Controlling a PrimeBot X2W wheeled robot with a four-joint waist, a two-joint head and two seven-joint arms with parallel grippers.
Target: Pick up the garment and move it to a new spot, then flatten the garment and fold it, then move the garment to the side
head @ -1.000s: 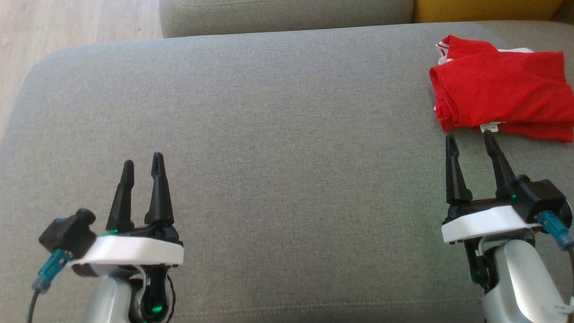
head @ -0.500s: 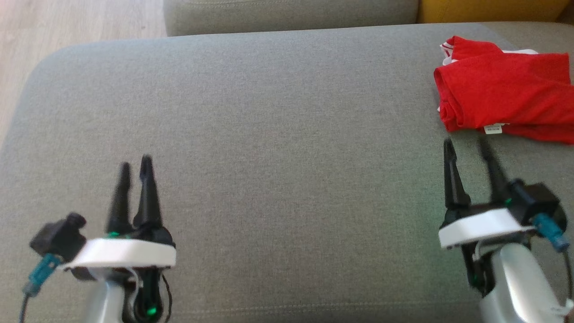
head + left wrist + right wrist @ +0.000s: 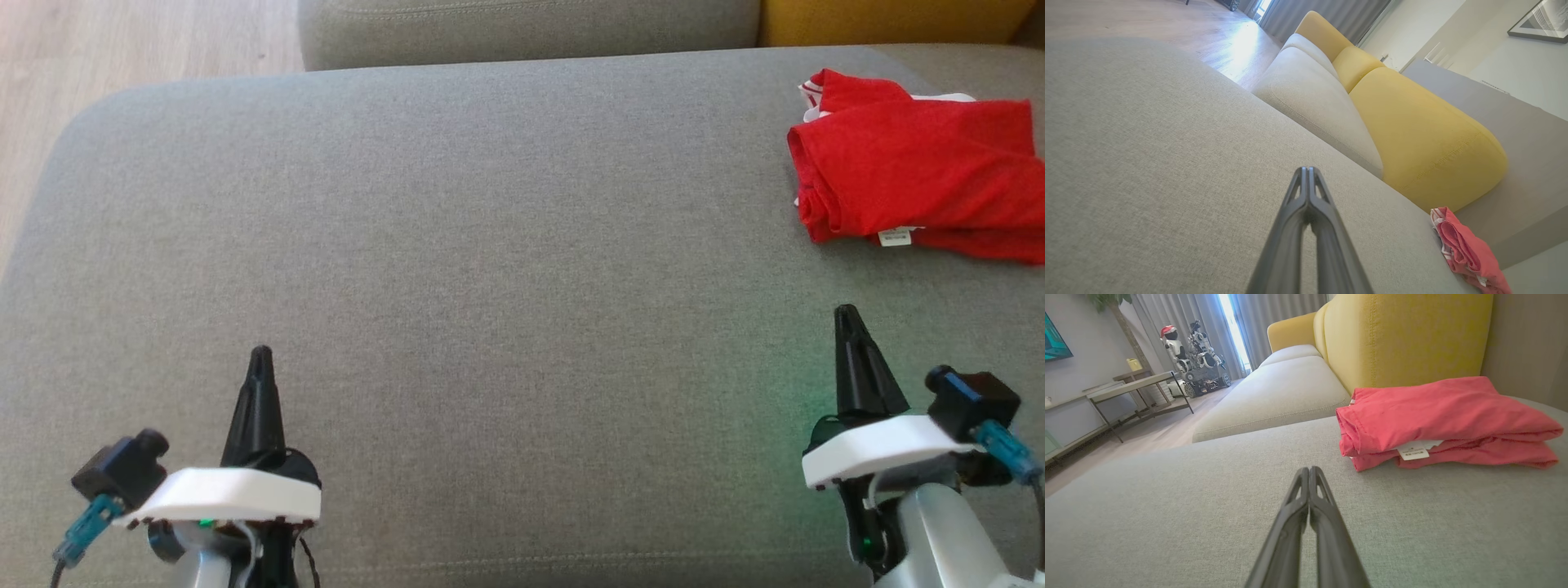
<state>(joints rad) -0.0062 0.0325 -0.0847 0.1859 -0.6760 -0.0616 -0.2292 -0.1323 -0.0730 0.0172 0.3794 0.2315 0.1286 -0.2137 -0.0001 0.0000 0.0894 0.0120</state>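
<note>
Where the head view begins at far left, a strip of pale wood floor (image 3: 122,49) runs past the rounded corner of the big grey woven-fabric seat cushion (image 3: 522,245). Lower left sits the left gripper (image 3: 260,353): two long dark fingers pressed into one spike, fully closed, gripping nothing, above bare grey weave. Can't tell if the tip touches the fabric. In the left wrist view the fingers meet at the tip w/ no gap.

Mid cushion is plain weave w/ a seam line near the front edge. Behind it lies a second grey seat cushion (image 3: 522,28), & right of that a mustard-yellow upholstered back cushion (image 3: 890,16).

Lower right is the right gripper (image 3: 847,312), likewise closed tip to tip & holding nothing. It points toward the garment but stays apart from it.

Upper right, the folded red cloth garment (image 3: 914,163) lies on the big cushion's back right part, stacked in layers & running off the frame's right edge. A bit of white trim shows at its top-left corner, & a small white label tag (image 3: 896,237) pokes out at the near edge.

Right wrist view, L to R: a low grey table (image 3: 1135,386), a white-and-black robot figure w/ red cap (image 3: 1188,339) by the curtains, then the garment ahead-right of the closed fingers, w/ the yellow cushion directly behind it.
</note>
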